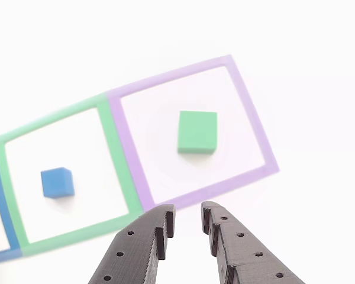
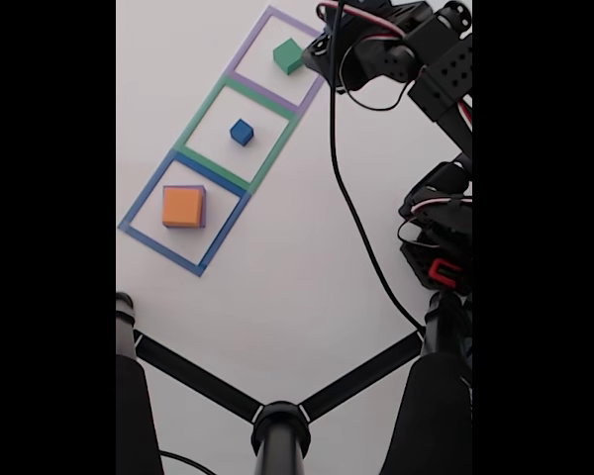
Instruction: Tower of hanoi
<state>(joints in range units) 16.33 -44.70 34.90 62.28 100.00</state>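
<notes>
A green cube [image 1: 197, 131] sits inside the purple taped outline [image 1: 253, 127]. In the green taped outline [image 1: 109, 137] lies a small blue cube [image 1: 57, 182]. My gripper [image 1: 188, 214] hovers just short of the purple outline's near edge, open, with nothing between its dark fingers [image 1: 143, 239]. In the fixed view the orange block [image 2: 182, 206] rests on the flat purple block [image 2: 203, 208] inside the blue outline [image 2: 142, 203]. There the green cube [image 2: 288, 55] and the blue cube [image 2: 242, 132] stand in a row, and my gripper [image 2: 315, 47] is just right of the green cube.
The white table [image 2: 277, 277] stretches right of the taped squares. A black cable [image 2: 346, 198] runs down from the arm [image 2: 436, 69] across the table. Black stand legs [image 2: 277, 416] spread along the bottom of the fixed view.
</notes>
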